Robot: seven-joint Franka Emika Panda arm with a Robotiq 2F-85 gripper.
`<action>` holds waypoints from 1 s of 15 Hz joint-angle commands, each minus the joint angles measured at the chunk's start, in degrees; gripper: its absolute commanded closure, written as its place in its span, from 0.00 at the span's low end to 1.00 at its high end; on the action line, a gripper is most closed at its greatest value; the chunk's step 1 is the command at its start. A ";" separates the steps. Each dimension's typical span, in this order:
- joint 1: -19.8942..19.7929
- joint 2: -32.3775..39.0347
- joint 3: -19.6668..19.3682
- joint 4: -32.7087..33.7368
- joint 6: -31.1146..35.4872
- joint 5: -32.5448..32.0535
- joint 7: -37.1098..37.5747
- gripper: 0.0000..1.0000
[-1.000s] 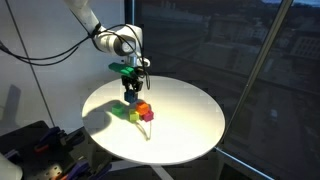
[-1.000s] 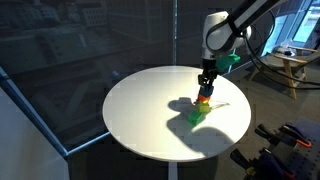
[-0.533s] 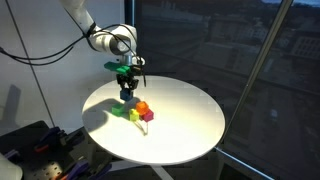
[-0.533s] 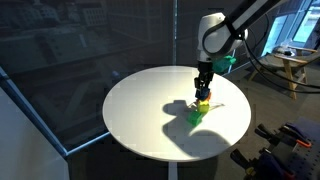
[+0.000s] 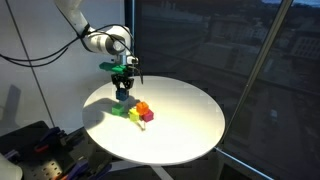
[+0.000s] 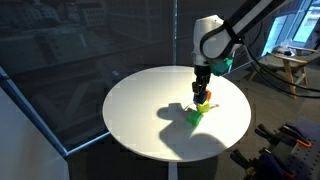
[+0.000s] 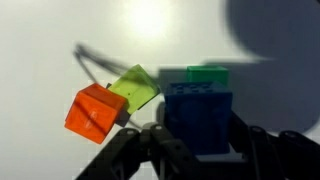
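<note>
Gripping the blue block (image 7: 198, 108), gripper (image 7: 200, 140) clamped on its sides, over the table (image 5: 190, 125). Just beyond lie the orange block (image 7: 95, 112) and lime block (image 7: 135, 88). A shallow grip could slip, or a low drift could knock them.

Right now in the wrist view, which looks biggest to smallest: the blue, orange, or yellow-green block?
1. blue block, but it is nearest the camera, so its real size is unsure.
2. orange block.
3. yellow-green block, partly covered.
</note>
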 commanded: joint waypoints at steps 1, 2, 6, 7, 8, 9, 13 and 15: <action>0.62 -1.18 0.44 -1.18 0.48 -2.03 0.45 0.69; 0.77 -1.16 0.59 -1.27 0.67 -1.99 0.46 0.69; 1.30 -1.21 1.83 -1.05 0.61 -0.79 0.36 0.69; 1.42 -1.22 2.18 -1.02 0.69 -0.49 0.48 0.69; 1.68 -1.22 2.40 -1.03 0.83 -0.63 0.79 0.69; 2.02 -1.20 2.64 -1.06 1.07 -0.81 1.21 0.69; 3.32 -1.06 3.45 -0.92 1.41 -1.11 2.04 0.69; 4.03 -0.87 3.76 -0.72 1.34 -1.17 2.57 0.69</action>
